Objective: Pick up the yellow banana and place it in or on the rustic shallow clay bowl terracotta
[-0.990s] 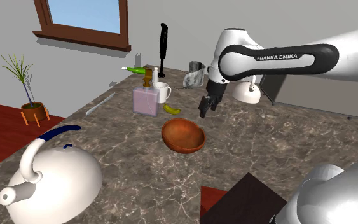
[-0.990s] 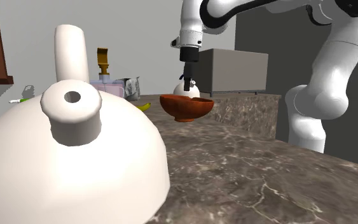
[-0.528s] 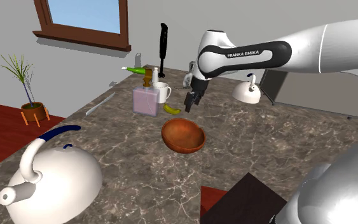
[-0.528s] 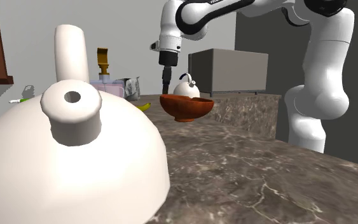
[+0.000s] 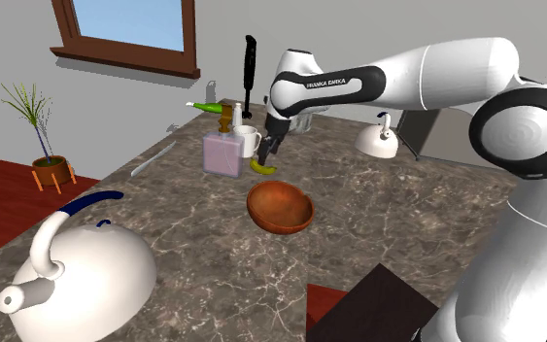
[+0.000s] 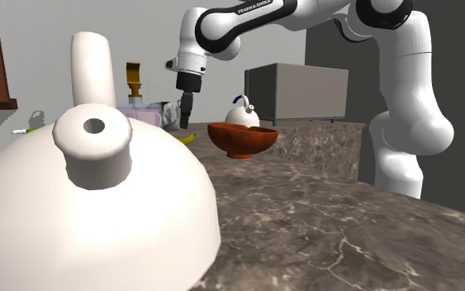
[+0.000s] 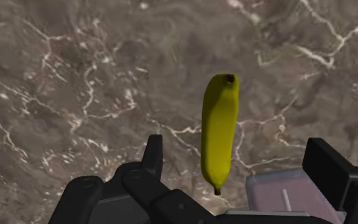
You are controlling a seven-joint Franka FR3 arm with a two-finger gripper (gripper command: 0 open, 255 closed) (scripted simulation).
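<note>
Marbled dark surface [image 5: 184,228] carried, nearest, a big white kettle [image 5: 82,277], then the terracotta bowl [image 5: 280,207], and just beyond it the yellow banana [image 7: 219,130], lying flat beside a lilac dispenser bottle [image 5: 223,153]. Directly above the banana hung the pincer [image 5: 265,153], its 2 fingers wide apart and empty. The fruit's long axis ran across their closing line, slightly nearer 1 finger, so a straight descent looked right.
</note>
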